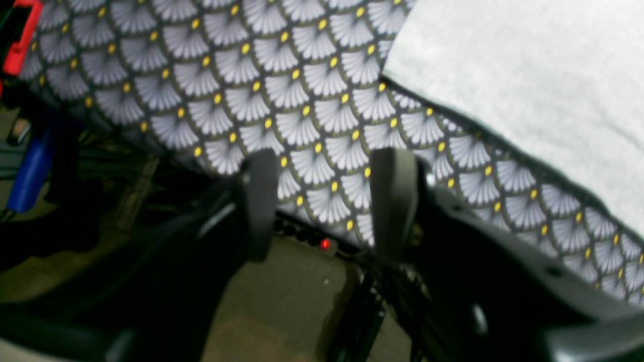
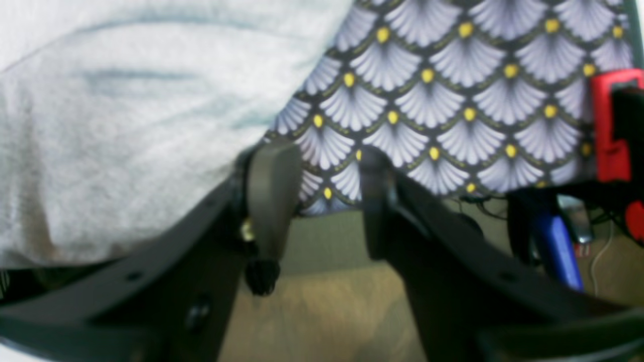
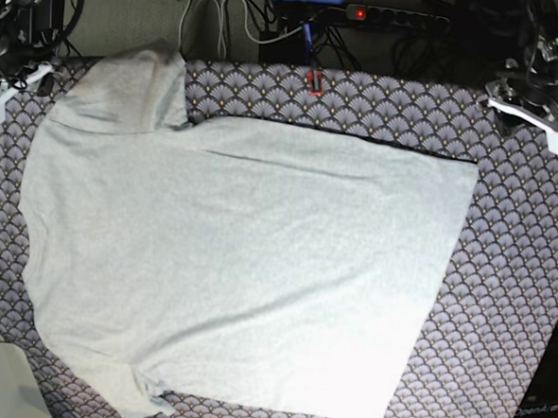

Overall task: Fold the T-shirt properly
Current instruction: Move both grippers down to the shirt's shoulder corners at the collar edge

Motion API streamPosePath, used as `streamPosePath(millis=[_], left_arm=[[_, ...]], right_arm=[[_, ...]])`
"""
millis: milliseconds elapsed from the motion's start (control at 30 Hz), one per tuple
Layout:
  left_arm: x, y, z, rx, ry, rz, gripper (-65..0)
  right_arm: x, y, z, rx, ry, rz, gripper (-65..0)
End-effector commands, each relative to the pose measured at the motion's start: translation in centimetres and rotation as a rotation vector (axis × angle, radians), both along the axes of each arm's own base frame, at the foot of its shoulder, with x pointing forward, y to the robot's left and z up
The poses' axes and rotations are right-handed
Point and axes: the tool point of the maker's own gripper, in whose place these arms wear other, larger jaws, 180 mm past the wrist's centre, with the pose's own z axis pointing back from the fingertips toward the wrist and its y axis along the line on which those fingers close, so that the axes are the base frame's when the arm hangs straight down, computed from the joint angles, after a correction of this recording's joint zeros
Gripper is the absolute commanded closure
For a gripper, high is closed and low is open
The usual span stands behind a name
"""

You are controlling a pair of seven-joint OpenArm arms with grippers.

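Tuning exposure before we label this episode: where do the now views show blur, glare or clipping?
Left wrist: claw blurred up close, tablecloth pattern fairly crisp, T-shirt nearly white toward upper right. Right wrist: claw blurred too, T-shirt bright at upper left. Base: T-shirt washes out toward its lower right.

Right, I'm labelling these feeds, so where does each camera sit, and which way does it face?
Left wrist: on the left arm, facing past its open gripper to the tablecloth, a shirt corner and the floor.
Right wrist: on the right arm, facing past its open gripper to shirt, cloth and floor.
Base: above the table, looking down on the T-shirt; both grippers show at the top corners.
Both wrist views share the red clamp piece between the arms.
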Motion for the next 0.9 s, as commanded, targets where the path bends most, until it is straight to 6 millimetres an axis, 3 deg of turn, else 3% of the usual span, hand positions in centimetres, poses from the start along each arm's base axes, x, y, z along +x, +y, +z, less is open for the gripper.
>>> streamPosePath(millis=[0, 133, 333, 567, 867], left_arm=[[0.5, 0.4, 0.9, 0.024, -0.028, -0.007, -30.0], [0.6, 0.4, 0.9, 0.023, -0.031, -0.008, -30.0], [0.7, 0.4, 0.9, 0.023, -0.033, -0.008, -30.0], [0.8, 0.3, 1.0, 0.022, -0.036, -0.009, -30.0], [0.6, 0.4, 1.0, 0.022, -0.033, -0.005, -29.9]], right_arm=[[0.4, -0.1, 0.7, -0.015, -0.019, 0.014, -27.9], [0.3, 0.6, 0.2, 0.007, -0.015, 0.008, -33.1], [0.6, 2.2, -0.6, 0.049, 0.028, 0.030, -33.6], [1.9, 2.5, -0.4, 0.064, 0.008, 0.030, -33.6], [0.8, 3.7, -4.2, 0.191, 0.087, -0.003, -33.7]])
